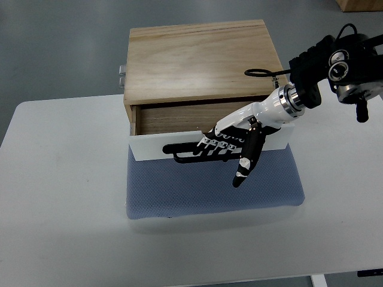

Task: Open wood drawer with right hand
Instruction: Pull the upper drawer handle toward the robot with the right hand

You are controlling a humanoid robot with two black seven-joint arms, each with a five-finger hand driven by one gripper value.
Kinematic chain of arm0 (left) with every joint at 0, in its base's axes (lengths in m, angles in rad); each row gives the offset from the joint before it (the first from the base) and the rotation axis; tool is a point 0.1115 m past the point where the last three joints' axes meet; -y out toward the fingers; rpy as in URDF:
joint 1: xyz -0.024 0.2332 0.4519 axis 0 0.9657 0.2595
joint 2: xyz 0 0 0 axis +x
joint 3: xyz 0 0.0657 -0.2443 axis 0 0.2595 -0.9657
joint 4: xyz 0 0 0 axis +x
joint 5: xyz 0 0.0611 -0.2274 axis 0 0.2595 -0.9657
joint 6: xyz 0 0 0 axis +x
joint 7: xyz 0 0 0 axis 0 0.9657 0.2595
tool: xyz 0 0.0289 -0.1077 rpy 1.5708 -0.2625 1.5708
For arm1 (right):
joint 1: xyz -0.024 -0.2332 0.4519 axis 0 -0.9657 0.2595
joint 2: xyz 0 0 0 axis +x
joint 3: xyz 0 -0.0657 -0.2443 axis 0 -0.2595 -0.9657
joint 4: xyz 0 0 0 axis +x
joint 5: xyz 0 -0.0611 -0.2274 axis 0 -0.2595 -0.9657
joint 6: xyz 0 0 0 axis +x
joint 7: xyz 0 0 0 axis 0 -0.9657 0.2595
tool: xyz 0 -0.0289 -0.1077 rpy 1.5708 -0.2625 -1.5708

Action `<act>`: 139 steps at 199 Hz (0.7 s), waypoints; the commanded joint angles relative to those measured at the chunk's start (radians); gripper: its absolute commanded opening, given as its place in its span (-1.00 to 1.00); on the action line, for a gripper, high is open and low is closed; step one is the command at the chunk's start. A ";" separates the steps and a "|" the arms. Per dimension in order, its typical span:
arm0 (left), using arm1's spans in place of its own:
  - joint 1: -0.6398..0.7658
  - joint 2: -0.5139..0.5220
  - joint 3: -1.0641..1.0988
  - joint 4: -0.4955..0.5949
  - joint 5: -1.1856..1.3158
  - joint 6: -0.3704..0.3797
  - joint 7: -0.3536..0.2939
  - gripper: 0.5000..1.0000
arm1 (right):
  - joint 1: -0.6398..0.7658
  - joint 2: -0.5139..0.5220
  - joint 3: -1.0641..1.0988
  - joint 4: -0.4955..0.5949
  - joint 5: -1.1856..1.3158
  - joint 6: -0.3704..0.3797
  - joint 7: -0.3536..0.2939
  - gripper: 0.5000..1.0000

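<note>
A white counter fills most of the view, with grey floor showing beyond its far edge and a sliver of a tan box at the top right corner. On the counter lies a blue-grey mat, and at the mat's far side stands the wood cabinet, a pale, plain-grained box with small metal fittings on its left flank. Its drawer is pulled partway out towards me, the white front panel standing clear of the cabinet so that a strip of the wooden interior shows behind it. The right arm, black at the joint with a silver wrist collar, reaches in from the upper right and slopes down to the drawer front. The right hand, white on the back, has its black fingers hooked through the dark slot handle in the panel, gripping it, while the thumb points down over the mat.
</note>
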 commanded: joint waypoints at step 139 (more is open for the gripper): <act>0.000 0.000 0.000 0.000 0.000 0.000 0.000 1.00 | -0.021 -0.020 0.007 0.003 -0.004 -0.005 0.076 0.78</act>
